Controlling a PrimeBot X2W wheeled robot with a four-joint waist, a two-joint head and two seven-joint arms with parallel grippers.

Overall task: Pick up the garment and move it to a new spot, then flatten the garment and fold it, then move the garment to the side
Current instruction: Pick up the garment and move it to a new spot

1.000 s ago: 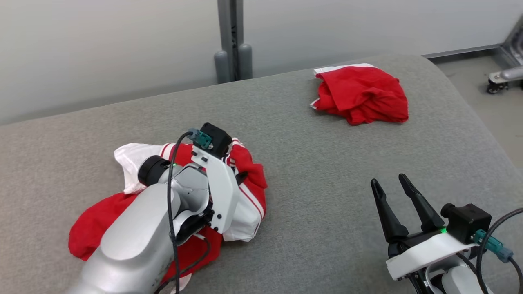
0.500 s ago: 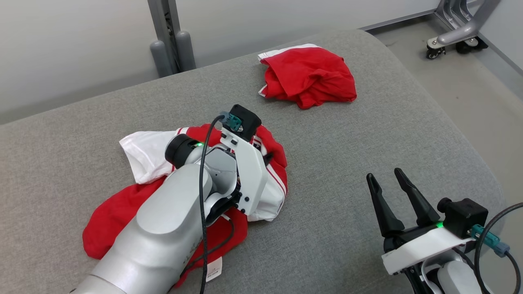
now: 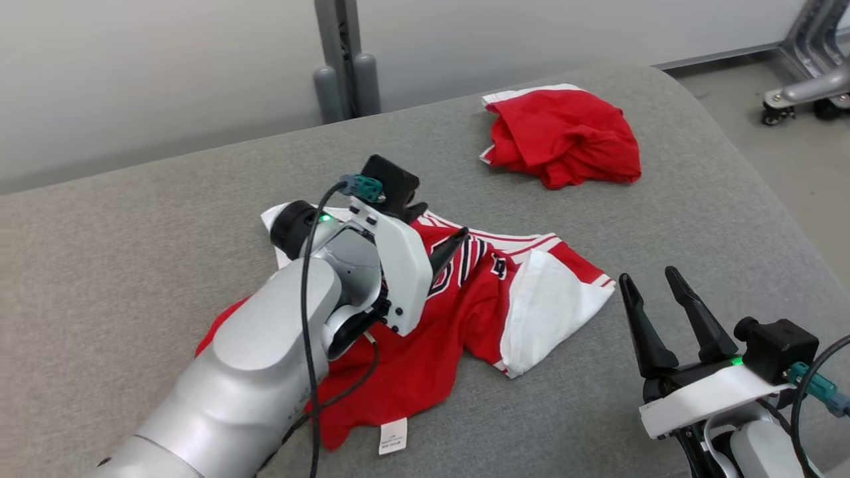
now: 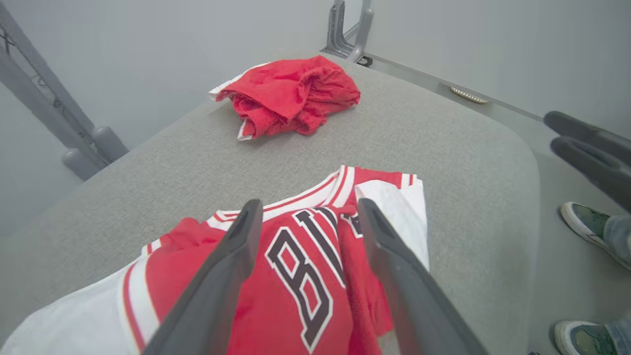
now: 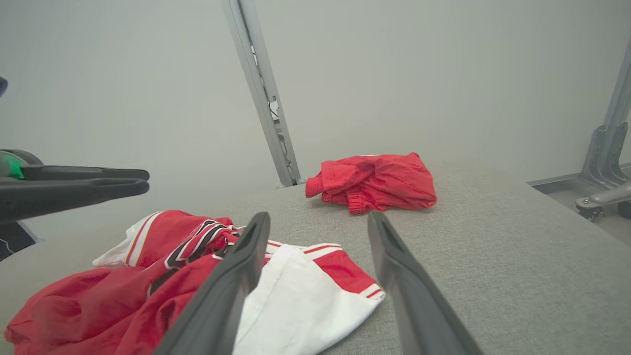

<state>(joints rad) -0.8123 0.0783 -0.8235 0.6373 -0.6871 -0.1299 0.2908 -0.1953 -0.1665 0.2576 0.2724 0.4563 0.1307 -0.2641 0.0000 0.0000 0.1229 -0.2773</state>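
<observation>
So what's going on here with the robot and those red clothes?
A two-armed robot is working on a red and white jersey with black lettering, lying partly spread but rumpled on the grey padded table. Its left gripper hangs open over the jersey, holding nothing. The right gripper waits open to the side, also empty. A crumpled red garment sits farther back. Flattening and folding are not yet done.

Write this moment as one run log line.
left claw: open, over jersey | right claw: open, empty | jersey: partly spread, not folded

Bare table lies between jersey and red bundle.
</observation>
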